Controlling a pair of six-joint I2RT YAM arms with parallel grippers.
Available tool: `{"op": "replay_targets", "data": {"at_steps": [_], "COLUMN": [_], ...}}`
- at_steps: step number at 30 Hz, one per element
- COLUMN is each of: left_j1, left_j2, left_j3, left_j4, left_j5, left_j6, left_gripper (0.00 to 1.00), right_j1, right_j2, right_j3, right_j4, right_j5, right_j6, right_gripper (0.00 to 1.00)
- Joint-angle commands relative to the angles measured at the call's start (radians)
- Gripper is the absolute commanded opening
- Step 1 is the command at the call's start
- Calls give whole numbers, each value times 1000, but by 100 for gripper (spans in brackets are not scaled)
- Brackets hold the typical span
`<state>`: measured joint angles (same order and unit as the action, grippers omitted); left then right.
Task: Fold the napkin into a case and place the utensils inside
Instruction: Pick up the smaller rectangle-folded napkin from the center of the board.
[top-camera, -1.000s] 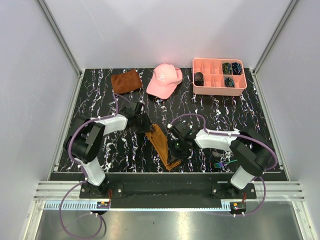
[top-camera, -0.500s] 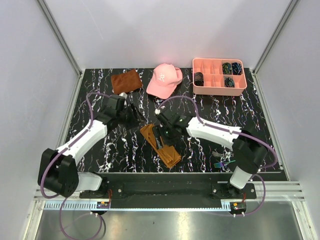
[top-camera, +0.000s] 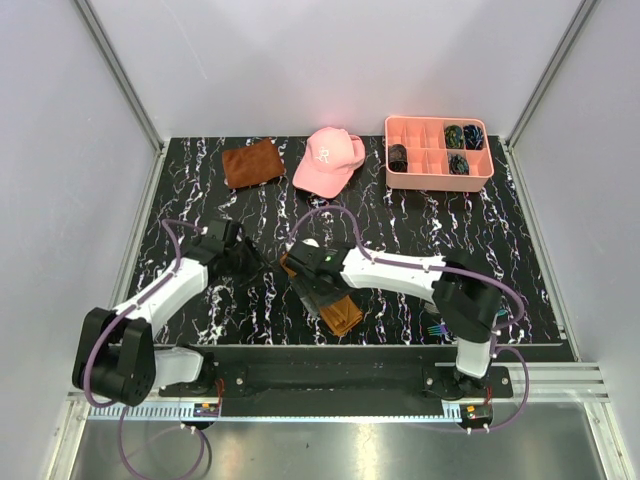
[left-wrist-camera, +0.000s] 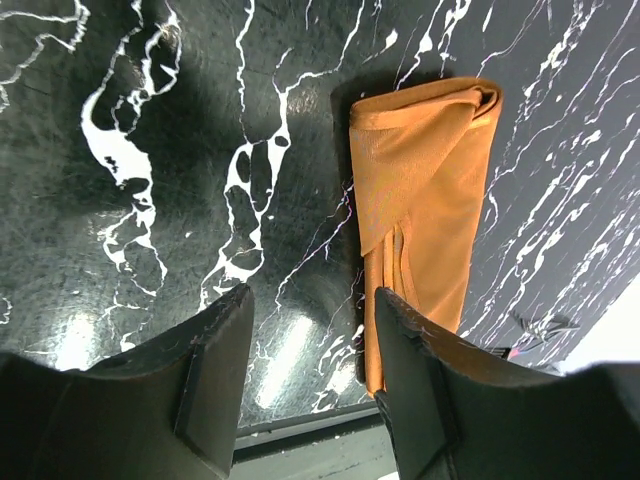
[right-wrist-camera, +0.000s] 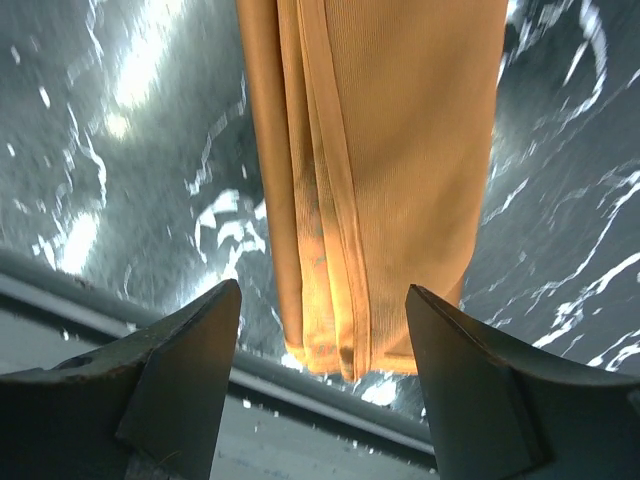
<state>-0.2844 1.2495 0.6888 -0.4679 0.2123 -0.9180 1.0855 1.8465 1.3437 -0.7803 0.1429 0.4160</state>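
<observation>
Right fingers (right-wrist-camera: 180, 370) hide napkin (top-camera: 342, 315) midsection.

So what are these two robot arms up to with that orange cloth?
They are folding the orange napkin into a narrow pouch for cutlery. It lies folded on the black table. The left gripper hovers beside it, the right gripper above it, both open and holding nothing. The utensils lie near the right arm's base, not yet inside.

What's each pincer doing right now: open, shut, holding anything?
Left pincer: open, empty, beside the folded napkin.
Right pincer: open, above the napkin, gripping nothing.
</observation>
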Motion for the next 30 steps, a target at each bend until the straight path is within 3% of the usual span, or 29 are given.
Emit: {"op": "replay_targets", "data": {"at_steps": [1,11,23,24,29,30], "left_j1": [25,94,131,136,148,152], "left_j2": [-50,-105,-110,-110,-114,-116], "left_j3": [-35,-81,-89,-92,-106,-112], "left_j4": [25,8,11,11,11,11], "left_j5": [-14,22,56,58,62,61], "left_j6": [7,51,76,79,90,93], "left_gripper": [54,54,54,54,54,54], "right_j1": [10,17,44,45,48,48], "right_j2": [59,169,252,257,280,281], "right_j3": [109,207,204,209,230,244], "right_j4": [-27,-51,-65,-73,-91,-99], "right_j5": [84,90,132,135,170,173], "right_j6": [-48,-74,-54,-46,-33,-34], "right_gripper": [76,70,54,46,23,10]}}
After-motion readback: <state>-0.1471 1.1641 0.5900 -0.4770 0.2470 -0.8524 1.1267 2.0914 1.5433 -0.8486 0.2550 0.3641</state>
